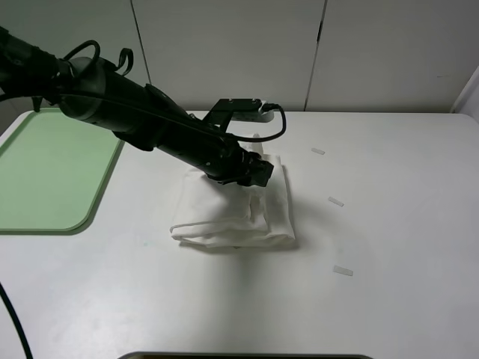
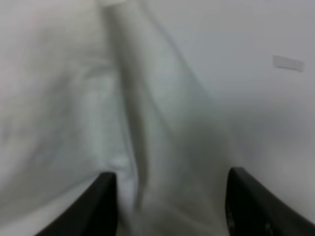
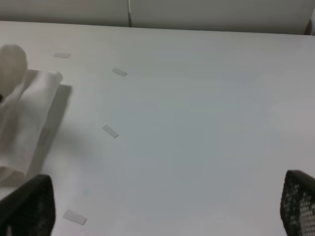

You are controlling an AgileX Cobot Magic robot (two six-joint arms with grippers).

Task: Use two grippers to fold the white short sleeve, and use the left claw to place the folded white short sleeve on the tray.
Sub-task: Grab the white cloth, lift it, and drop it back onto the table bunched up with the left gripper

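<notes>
Folded white short sleeve (image 1: 236, 209) sits mid-table, right of the tray (image 1: 45, 172), whose left edge is cut off. Lettering and collar hidden. One left claw (image 1: 258, 170) over the shirt's top edge, fingers (image 2: 101, 206) spread, blurry. Right gripper (image 3: 162, 206) spread, off the shirt. Three tape strips (image 1: 335, 201) right of it.

**Leftover bits on the table**

Just a plain white table (image 1: 389, 224) with three little pale tape strips stuck to it on the right side: one toward the back (image 1: 318, 151), one in the middle (image 1: 336, 201), one nearest the front (image 1: 343, 271). Behind the table, there's a white panelled wall (image 1: 224, 52) with dark vertical seams.
</notes>
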